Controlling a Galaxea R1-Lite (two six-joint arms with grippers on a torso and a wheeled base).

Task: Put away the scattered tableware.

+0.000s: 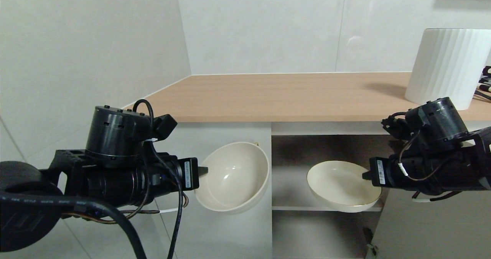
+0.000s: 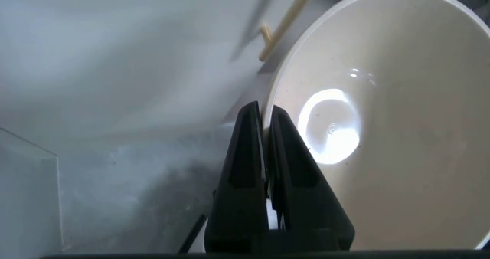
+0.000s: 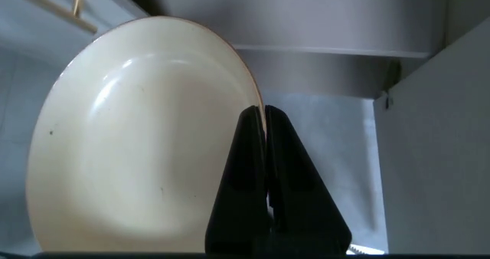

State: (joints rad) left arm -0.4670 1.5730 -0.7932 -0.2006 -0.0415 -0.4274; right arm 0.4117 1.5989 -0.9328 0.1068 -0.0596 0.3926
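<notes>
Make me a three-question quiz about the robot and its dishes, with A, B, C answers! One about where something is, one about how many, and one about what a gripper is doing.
1. Where is the plate?
A. On the floor
B. In a sink
C. In the air in front of the open cabinet

2. How many cream dishes do the grippers hold in all?
A. Two
B. One
C. Four

3. What is the left gripper doing?
A. Hanging open with nothing in it
B. Pinching the rim of the bowl
C. Holding a spoon

Answers:
1. C: the right gripper holds the plate by its rim before the cabinet opening.
2. A: one bowl and one plate, one in each gripper.
3. B: its fingers are closed on the bowl's edge, and the bowl is tilted on its side.
</notes>
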